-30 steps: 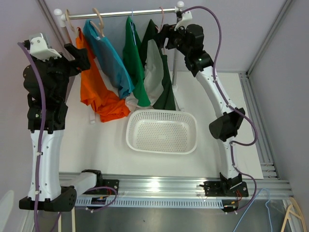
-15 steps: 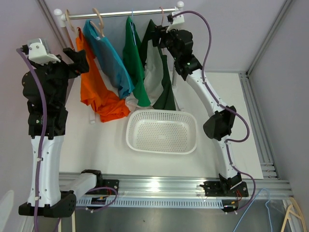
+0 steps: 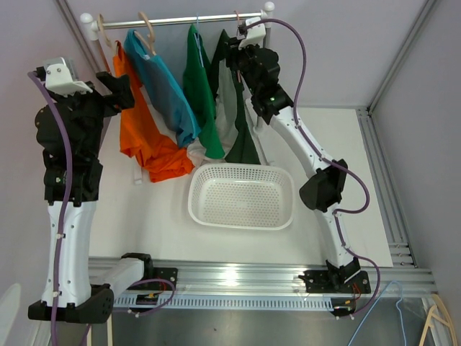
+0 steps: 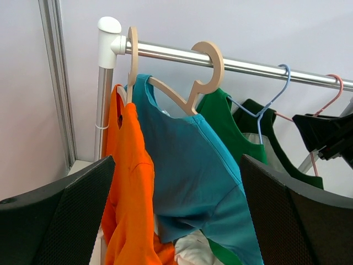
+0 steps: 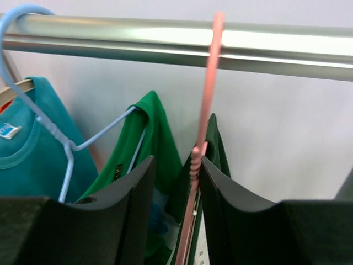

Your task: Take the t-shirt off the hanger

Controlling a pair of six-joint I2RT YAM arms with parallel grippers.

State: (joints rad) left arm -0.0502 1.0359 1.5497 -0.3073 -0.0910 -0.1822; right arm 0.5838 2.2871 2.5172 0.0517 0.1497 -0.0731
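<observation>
From above, your right gripper point(image 3: 233, 49) sat at the neck of the pink wire hanger point(image 3: 238, 16), at the 1 o'clock end of the steel rail point(image 3: 180, 19). The dark green t-shirt point(image 3: 243, 143) hung beneath it. Its hem ended just at 12 o'clock of the white perforated plastic basket point(image 3: 241, 194). Pull sideways from there and the cloth would probably have stretched instead of sliding off.

In the left wrist view, your left gripper point(image 4: 176, 165) had its jaws wide apart and empty, facing the teal t-shirt point(image 4: 193, 165). It was well away from the pink hanger, so it could not have braced anything.

In the right wrist view, the jaws straddled the hanger's twisted neck, narrowly apart. The wire lay against the 3 o'clock finger point(image 5: 220, 187), with cloth showing in the gap. Had you closed there, you might have pinched the collar along with the wire. The bright green t-shirt point(image 5: 151, 127) on its pale blue wire hanger point(image 5: 60, 149) hung close at 9 o'clock. A swinging lift could have snagged it.
</observation>
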